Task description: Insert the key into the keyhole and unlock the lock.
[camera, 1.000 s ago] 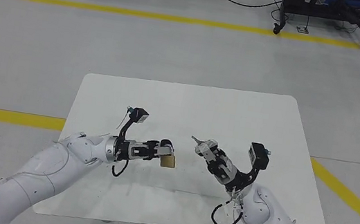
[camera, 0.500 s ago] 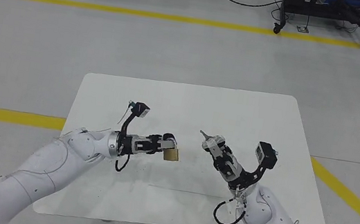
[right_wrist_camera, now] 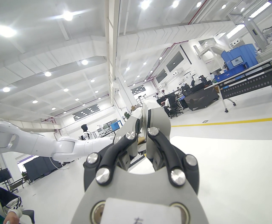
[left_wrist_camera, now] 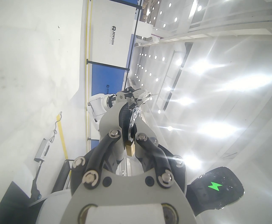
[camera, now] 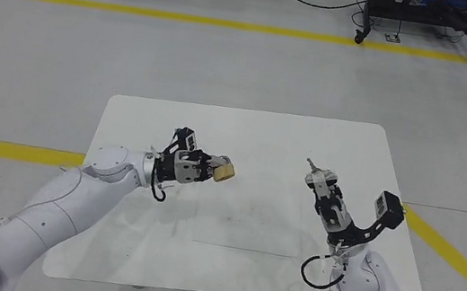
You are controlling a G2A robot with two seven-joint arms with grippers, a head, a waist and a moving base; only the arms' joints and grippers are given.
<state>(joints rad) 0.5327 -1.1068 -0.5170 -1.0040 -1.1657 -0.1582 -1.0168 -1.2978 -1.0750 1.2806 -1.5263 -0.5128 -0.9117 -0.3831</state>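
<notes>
The left tool [camera: 212, 169] is clamping the lock [camera: 224, 171] and holding it in the air over the worktop [camera: 307, 138], with the brass body sticking out toward the right arm. The right tool [camera: 319, 177] is pinching the key [camera: 310, 163], its fingers drawn together on the head. The blade is jutting past the fingertips and pointing away from the robot, not at the lock. Key and lock are sitting well apart.

The arms seem to be lining up for insertion. To do that well, the right wrist should be turning until the blade is aiming straight at the lock's free end (the keyhole is probably there, though it is too small to make out). The left arm should be holding the lock rigid while the key is coming in along one straight line. Any tilt between blade and slot is risking the tip jamming against the brass or the key twisting in the grip.
</notes>
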